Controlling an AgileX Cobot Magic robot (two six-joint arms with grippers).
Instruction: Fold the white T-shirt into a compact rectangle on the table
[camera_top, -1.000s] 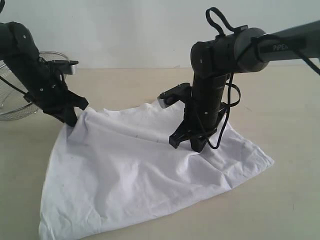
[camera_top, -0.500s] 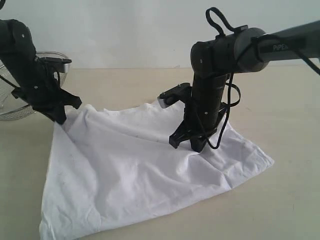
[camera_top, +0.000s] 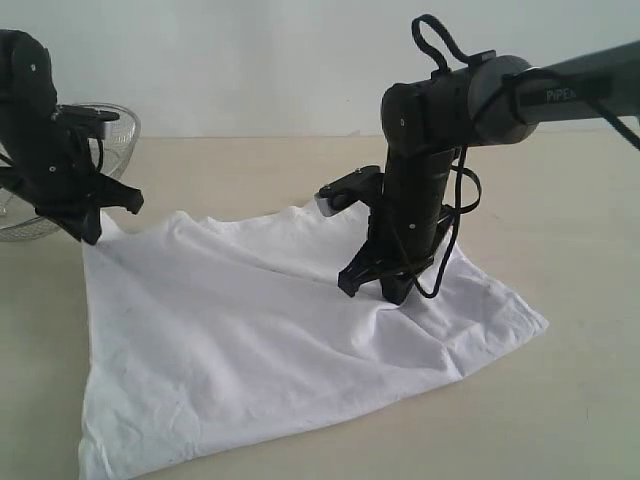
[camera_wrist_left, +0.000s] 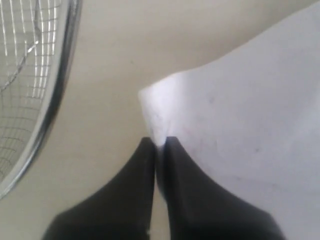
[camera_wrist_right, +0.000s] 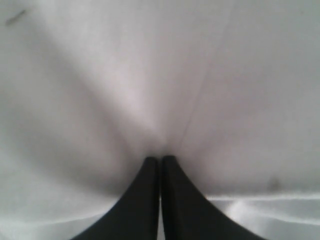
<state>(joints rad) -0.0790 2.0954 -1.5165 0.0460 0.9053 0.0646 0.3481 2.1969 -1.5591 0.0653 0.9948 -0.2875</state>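
The white T-shirt is spread on the desk, one corner near the wire basket pinched by the left jaws, a mid-cloth pucker by the right jaws.

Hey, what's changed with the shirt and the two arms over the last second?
The left gripper, jaws shut on a corner of the shirt, moved left in the exterior view toward the basket. It dragged that corner outward and pulled the cloth flatter. Nothing was newly taken or let go. The right gripper stayed put, jaws shut on the shirt, and the shirt's near edge lies on the table as before.
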